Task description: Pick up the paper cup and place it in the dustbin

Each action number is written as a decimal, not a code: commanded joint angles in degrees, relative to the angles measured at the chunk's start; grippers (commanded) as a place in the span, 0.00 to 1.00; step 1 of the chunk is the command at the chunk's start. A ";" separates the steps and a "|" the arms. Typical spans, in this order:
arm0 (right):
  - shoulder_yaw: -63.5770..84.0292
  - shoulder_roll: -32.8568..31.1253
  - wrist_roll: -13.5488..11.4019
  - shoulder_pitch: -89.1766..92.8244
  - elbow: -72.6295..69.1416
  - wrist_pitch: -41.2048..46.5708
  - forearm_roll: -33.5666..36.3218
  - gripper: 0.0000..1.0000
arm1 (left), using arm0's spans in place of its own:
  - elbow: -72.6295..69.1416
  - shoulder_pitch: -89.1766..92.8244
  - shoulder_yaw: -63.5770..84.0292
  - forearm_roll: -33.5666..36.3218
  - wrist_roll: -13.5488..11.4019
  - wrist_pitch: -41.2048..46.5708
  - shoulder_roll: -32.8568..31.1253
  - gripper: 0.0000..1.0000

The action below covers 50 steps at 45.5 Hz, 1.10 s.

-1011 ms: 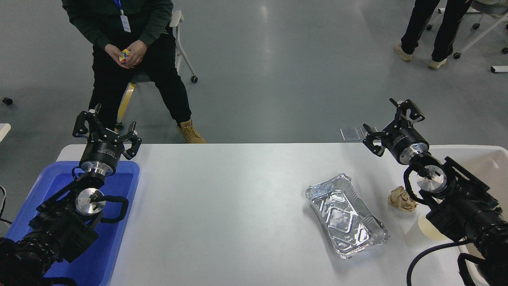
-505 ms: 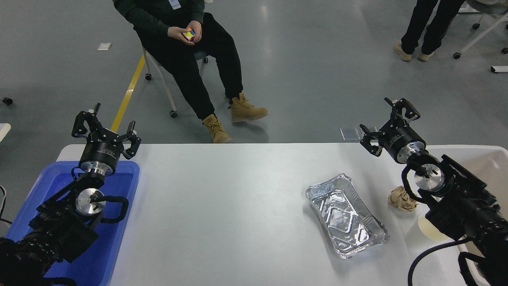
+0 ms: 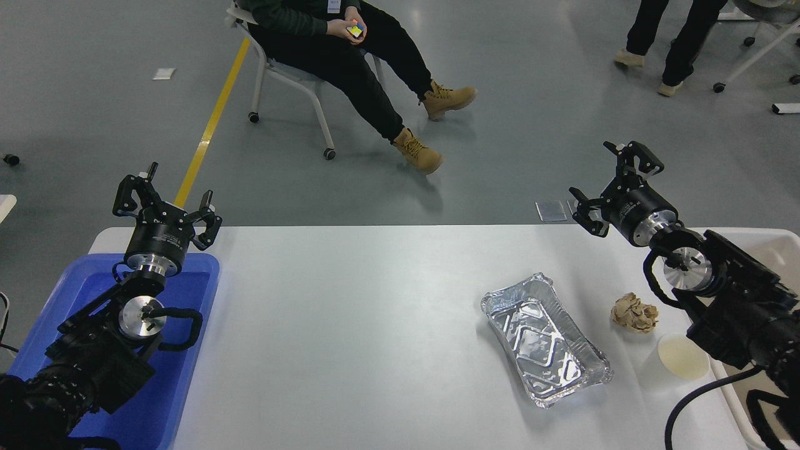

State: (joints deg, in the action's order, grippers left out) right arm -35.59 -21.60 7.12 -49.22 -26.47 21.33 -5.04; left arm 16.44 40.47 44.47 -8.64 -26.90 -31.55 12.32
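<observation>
Standing upright near the right edge of the white tabletop [image 3: 375, 325], the small white paper cup [image 3: 682, 356] shows its round rim and pale cream inside. It sits just beside the right arm's black housing, which partly overlaps its right side. A crumpled tan paper ball [image 3: 635, 312] lies just behind it, and a rectangular silver foil tray [image 3: 545, 340] rests at an angle to the left of both, apart from the cup.

The right claw [image 3: 615, 181] hangs above the tabletop's far right corner, well apart from the cup, its fingers spread wide and gripping nothing. To the right of the arm, the large cream-beige plastic dustbin [image 3: 778, 250] stands against the tabletop's right edge, mostly hidden by the arm.

At the lower left, the left claw [image 3: 165, 203] is parked over the far end of a blue plastic tray [image 3: 187, 375], fingers likewise spread and empty.

Beyond the tabletop a person [image 3: 350, 56] sits on a white chair [image 3: 287, 81], holding a small multicoloured cube [image 3: 356, 29].
</observation>
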 commanded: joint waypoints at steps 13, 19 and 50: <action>51.29 -16.37 0.26 -27.05 -15.44 0.03 -4.01 1.00 | 0.00 -0.04 0.00 0.03 0.01 0.00 -0.01 0.99; 67.64 -18.04 0.43 -37.69 -21.77 0.03 -10.68 1.00 | 0.00 0.05 0.00 -0.06 0.01 0.00 -0.01 0.99; 106.86 -18.92 2.81 -72.95 -65.81 0.38 -37.23 1.00 | 0.00 -0.04 0.00 -0.06 0.01 0.00 -0.01 0.99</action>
State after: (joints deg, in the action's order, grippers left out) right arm 60.78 -41.31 9.75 -113.17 -79.77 21.39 -37.11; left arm 16.44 40.45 44.49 -8.70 -26.90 -31.55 12.31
